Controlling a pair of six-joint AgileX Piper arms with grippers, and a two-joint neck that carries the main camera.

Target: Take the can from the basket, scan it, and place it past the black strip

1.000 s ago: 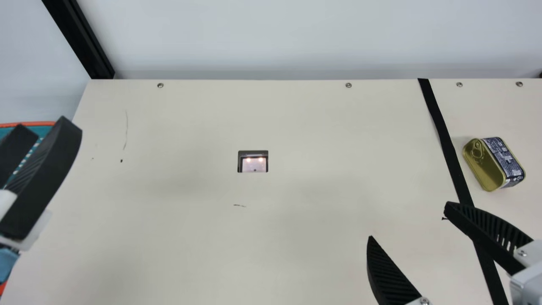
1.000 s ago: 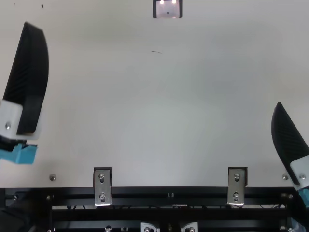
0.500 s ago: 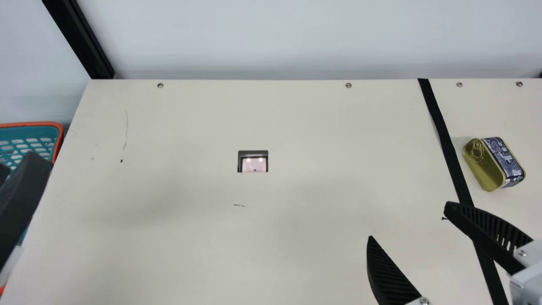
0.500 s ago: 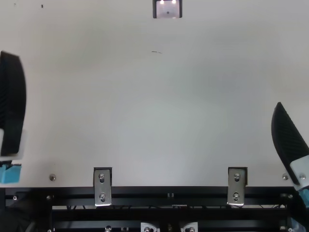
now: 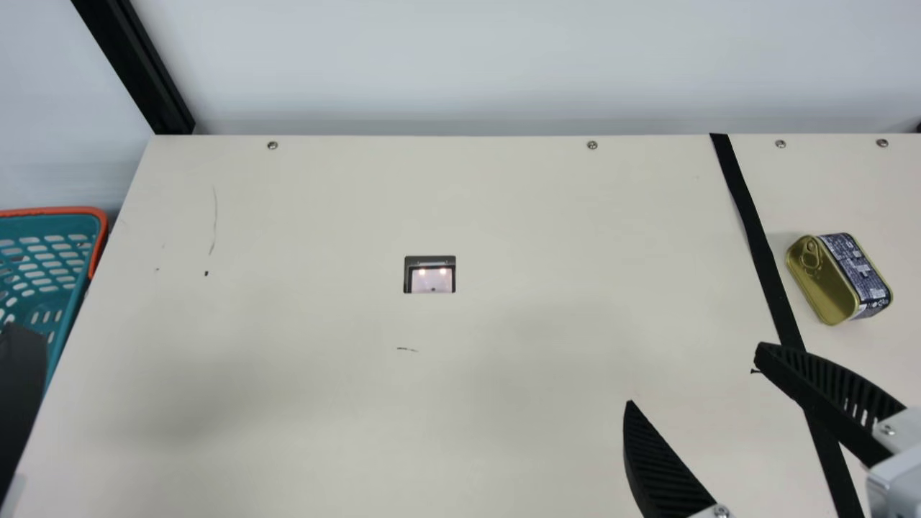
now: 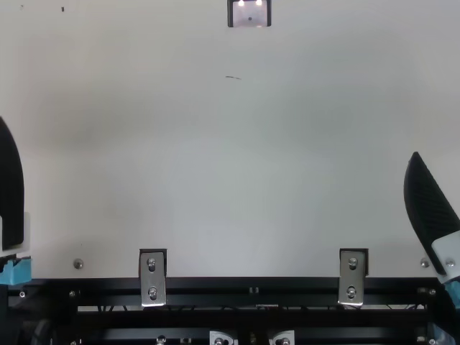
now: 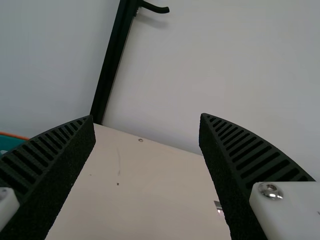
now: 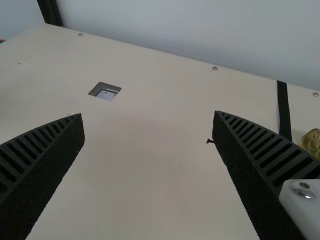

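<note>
The gold can (image 5: 827, 288) with a dark printed label lies on its side to the right of the black strip (image 5: 754, 230). Its gold end also appears at the edge of the right wrist view. My left gripper (image 5: 20, 396), by the basket's near side at the left edge, has its fingers spread with nothing between them in the left wrist view (image 7: 147, 117). My right gripper (image 5: 694, 370) stands open over the near right of the table, one finger across the strip; the right wrist view shows its gap (image 8: 147, 114) holding nothing. The scanner window (image 5: 432, 279) is lit.
At the far left the teal basket (image 5: 98, 237) with an orange rim stands beside the table; its visible part shows no item. A black post (image 5: 137, 65) rises at the back left corner. Metal brackets (image 6: 152, 277) line the near edge.
My left gripper has moved leftward and back toward the table's near edge, uncovering more of the basket. The right gripper and the can have kept their places.
</note>
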